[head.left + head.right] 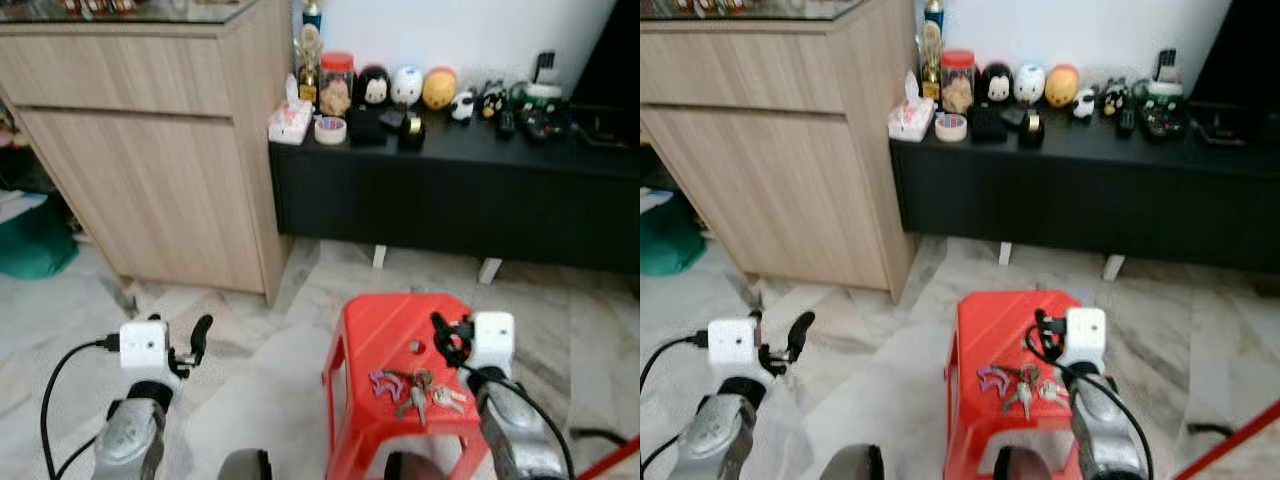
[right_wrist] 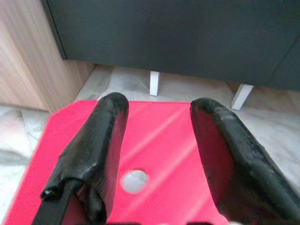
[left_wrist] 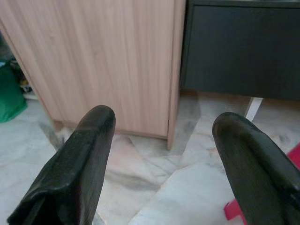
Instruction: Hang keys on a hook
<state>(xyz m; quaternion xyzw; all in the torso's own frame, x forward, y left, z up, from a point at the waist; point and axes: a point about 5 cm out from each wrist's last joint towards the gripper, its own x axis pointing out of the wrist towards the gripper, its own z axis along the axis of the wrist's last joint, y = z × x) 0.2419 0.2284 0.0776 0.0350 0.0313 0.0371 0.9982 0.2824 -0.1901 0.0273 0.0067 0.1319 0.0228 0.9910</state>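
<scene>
A bunch of keys (image 1: pixel 418 388) with a purple tag lies on the red plastic stool (image 1: pixel 380 325), toward its near right side. My right gripper (image 1: pixel 447 335) hovers open just above the stool's right part, a little beyond the keys; its black fingers (image 2: pixel 101 140) frame the stool top and its centre hole in the right wrist view. My left gripper (image 1: pixel 195 342) is open over the marble floor to the left of the stool, pointing toward the wooden cabinet (image 3: pixel 108 56). No hook can be made out.
A tall wooden cabinet (image 1: pixel 150 150) stands at the back left. A low black console (image 1: pixel 450 190) along the wall carries toys, jars and small clutter. A green bag (image 1: pixel 30 240) lies at the far left. A red rod (image 1: pixel 610 462) crosses the bottom right corner.
</scene>
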